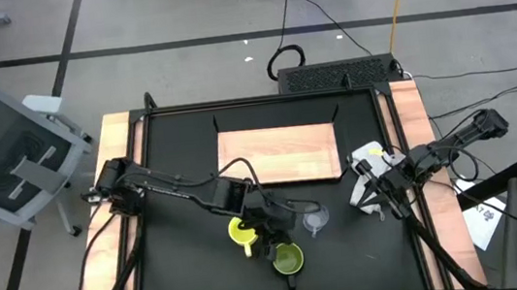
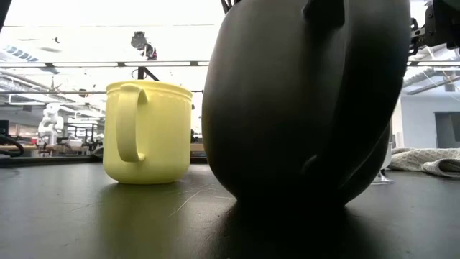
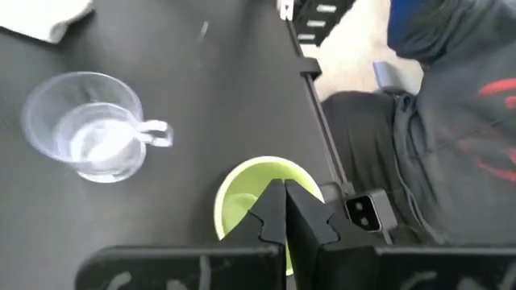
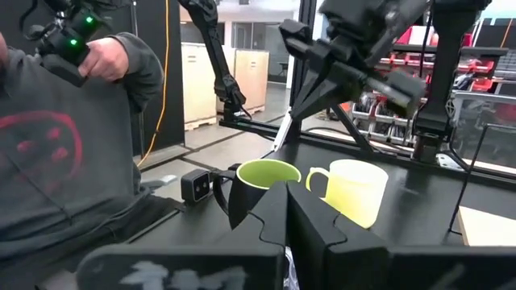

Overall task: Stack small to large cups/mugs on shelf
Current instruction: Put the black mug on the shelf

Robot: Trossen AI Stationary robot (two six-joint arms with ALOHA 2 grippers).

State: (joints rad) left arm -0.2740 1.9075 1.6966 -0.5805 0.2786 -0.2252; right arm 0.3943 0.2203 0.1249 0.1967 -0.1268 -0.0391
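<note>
The dark olive-green mug (image 1: 287,257) stands on its base near the table's front, its handle toward the near edge. It fills the low view (image 2: 302,108). The yellow mug (image 1: 241,232) stands upright to its left, and the clear cup (image 1: 316,219) upright to its far right. The wooden shelf (image 1: 279,152) lies flat at the table's far middle. My left gripper (image 1: 274,233) is shut, its fingertips (image 3: 284,189) over the green mug's opening (image 3: 250,189). My right gripper (image 1: 370,196) is shut at the table's right, over the white cloth (image 1: 370,160). My left gripper comes slanting down from the far left with shut fingers at the green mug's rim (image 3: 318,192). The fingers hide the place, so I cannot tell whether they touch the mug. The mug stands upright on the table.
A person in a grey hooded top (image 3: 451,137) sits close to the table's near right edge, holding a controller (image 4: 68,40). The table has raised wooden side rails (image 1: 121,180). A small black box (image 4: 196,187) stands at the near edge by the green mug.
</note>
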